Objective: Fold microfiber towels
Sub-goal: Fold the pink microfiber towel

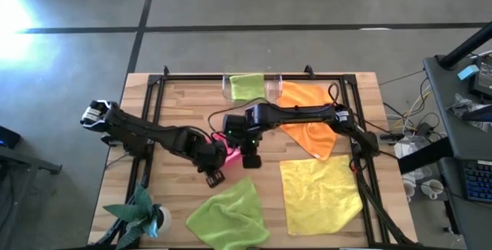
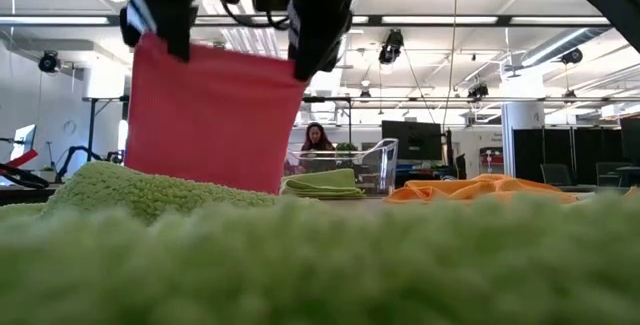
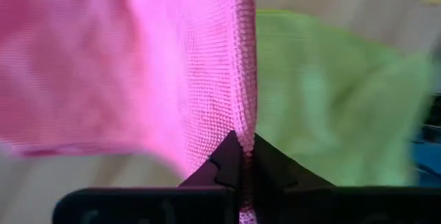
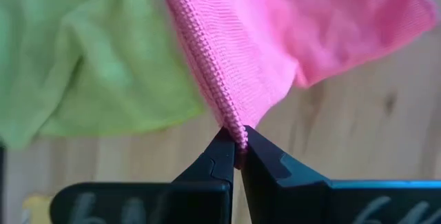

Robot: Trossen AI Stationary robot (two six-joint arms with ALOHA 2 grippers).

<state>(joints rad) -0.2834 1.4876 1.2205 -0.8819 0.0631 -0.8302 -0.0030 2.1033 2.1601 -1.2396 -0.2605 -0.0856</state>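
Nearest: green towel [image 1: 227,213] and yellow towel [image 1: 319,195] lay loose, unfolded. Mid-worktop: pink towel [image 2: 210,115] hung lifted, left pincer [image 1: 214,177] and right pincer [image 1: 251,159] each clamped on its edge. Farther: orange towel [image 1: 309,115] crumpled; second green [image 1: 247,86] looked folded in tray [image 1: 274,87].

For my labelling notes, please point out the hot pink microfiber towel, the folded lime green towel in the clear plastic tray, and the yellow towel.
Hot pink microfiber towel [image 2: 210,115]: low view, middle of the hanging cloth.
Folded lime green towel [image 1: 247,86]: high view, its top face.
Yellow towel [image 1: 319,192]: high view, centre of the flat cloth.
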